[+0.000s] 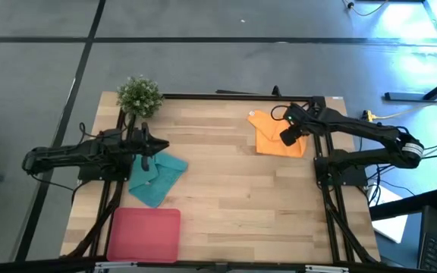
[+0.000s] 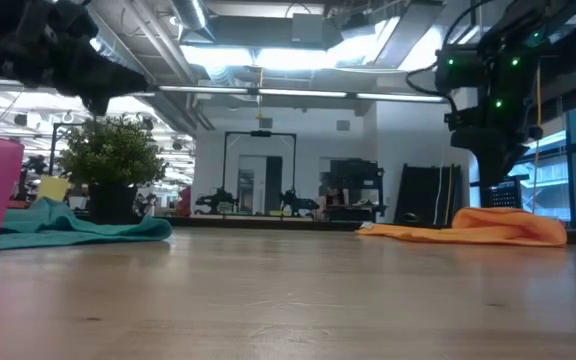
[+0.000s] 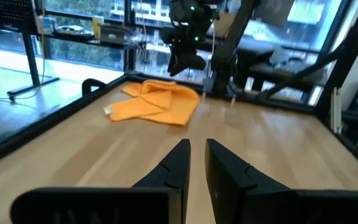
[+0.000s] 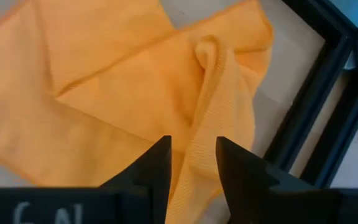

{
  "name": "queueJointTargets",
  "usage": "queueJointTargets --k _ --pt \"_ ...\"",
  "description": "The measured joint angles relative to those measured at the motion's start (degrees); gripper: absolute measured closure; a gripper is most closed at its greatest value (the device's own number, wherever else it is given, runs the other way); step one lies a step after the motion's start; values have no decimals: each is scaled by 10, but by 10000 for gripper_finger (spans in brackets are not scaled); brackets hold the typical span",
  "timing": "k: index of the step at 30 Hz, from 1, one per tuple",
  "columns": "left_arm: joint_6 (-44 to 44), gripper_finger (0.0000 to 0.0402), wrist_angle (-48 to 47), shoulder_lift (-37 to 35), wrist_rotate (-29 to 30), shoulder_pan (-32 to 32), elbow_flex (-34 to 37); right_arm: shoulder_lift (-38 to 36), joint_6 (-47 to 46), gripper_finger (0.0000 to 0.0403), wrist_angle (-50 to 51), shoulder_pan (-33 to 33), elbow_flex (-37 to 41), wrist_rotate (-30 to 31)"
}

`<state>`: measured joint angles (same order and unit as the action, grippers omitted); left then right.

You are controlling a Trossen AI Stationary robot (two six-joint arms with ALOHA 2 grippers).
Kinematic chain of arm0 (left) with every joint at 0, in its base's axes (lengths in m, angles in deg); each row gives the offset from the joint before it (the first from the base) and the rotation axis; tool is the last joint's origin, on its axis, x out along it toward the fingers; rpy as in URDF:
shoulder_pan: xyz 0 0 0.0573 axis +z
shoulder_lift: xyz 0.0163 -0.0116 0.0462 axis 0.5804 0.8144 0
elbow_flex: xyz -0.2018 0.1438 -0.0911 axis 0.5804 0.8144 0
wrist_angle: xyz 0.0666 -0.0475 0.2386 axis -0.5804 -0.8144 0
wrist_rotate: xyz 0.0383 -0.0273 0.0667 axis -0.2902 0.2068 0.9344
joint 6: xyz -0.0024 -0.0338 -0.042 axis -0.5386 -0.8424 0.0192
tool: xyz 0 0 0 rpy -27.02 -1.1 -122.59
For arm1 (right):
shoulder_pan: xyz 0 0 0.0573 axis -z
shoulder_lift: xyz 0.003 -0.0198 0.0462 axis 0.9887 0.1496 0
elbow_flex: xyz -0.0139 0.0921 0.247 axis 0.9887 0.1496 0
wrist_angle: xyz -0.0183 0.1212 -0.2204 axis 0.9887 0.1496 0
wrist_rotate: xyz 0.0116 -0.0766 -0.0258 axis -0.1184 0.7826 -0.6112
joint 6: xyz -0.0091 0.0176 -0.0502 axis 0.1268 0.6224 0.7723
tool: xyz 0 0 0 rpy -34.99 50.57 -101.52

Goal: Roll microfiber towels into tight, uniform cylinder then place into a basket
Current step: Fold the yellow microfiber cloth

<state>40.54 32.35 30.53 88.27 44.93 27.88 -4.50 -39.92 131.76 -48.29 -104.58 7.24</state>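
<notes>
On the light wooden desk point(image 1: 234, 189) a crumpled bright orange microfiber towel point(image 1: 278, 136) lies loosely folded near the far right corner, close to the black frame rail. The right gripper point(image 1: 287, 135) hangs just above it, its two dark fingers point(image 4: 157, 165) parted with a raised fold of the orange cloth showing in the gap; nothing is pinched between them. A rumpled teal blue-green microfiber towel point(image 1: 156, 178) lies near the left edge of the desk, and the left gripper point(image 1: 158, 145) hovers over its far end with its fingers point(image 3: 178, 163) slightly parted on nothing. The shallow pink-red rectangular basket point(image 1: 144, 234) sits at the near left corner, just beside the teal towel, holding no towel. A small green potted plant point(image 1: 139, 95) stands at the far left corner.
</notes>
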Motion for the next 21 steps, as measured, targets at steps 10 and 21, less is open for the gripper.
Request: queueJointTargets --k 10,21 --pt "0 360 -60 151 15 0 -115 54 3 274 0 16 0 0" --pt "19 360 -73 314 15 0 -230 95 15 274 0 16 1 0"
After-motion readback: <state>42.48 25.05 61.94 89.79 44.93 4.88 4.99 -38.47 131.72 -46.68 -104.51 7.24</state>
